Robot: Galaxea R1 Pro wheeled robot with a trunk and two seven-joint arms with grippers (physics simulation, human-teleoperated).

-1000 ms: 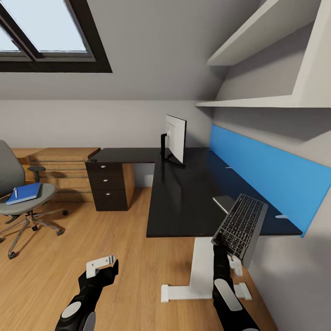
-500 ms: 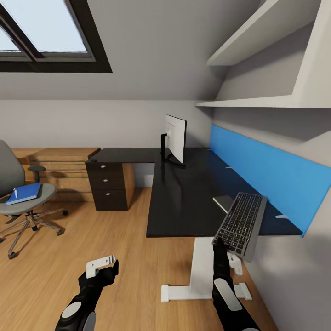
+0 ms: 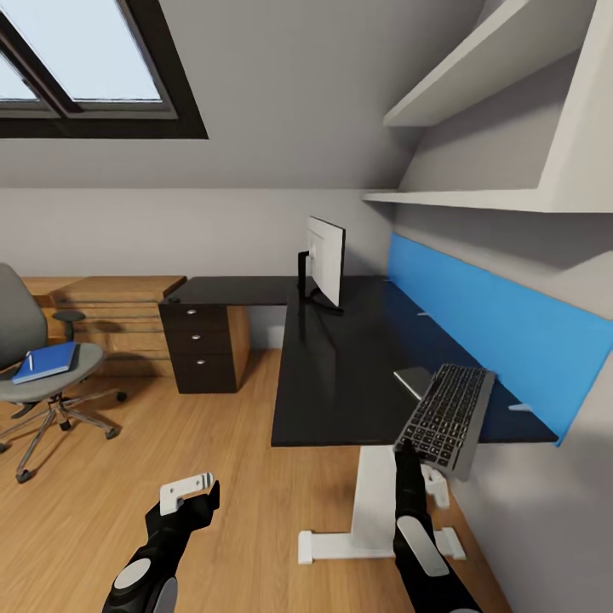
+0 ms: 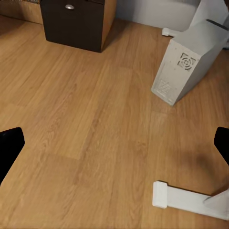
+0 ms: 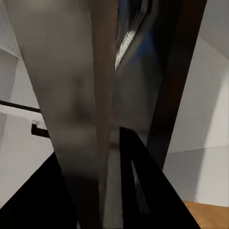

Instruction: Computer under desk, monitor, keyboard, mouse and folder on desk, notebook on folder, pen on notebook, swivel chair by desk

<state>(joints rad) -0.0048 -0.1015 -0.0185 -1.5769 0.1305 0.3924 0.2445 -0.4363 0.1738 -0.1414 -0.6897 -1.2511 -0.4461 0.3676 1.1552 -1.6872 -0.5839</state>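
My right gripper (image 3: 406,449) is shut on the near edge of the grey keyboard (image 3: 449,415), which tilts up over the right front corner of the black desk (image 3: 340,375). Close up, the keyboard (image 5: 71,95) shows as a grey slab. The monitor (image 3: 326,258) stands at the far end of the desk, edge-on to me. My left gripper (image 3: 189,491) hangs open and empty over the floor. The light grey computer (image 4: 188,62) stands on the floor by a white desk leg (image 4: 186,200). At the left, the swivel chair (image 3: 34,375) carries the blue folder (image 3: 47,361) with the white pen (image 3: 31,362) on it.
A black drawer unit (image 3: 203,345) stands under the desk's left wing, with a light wooden dresser (image 3: 119,311) behind it. White shelves (image 3: 477,191) jut out above the blue back panel (image 3: 502,328). Open wood floor (image 3: 170,434) lies between chair and desk.
The keyboard has tipped flatter and sunk a little toward the desk top in my right gripper. The left arm has not moved.
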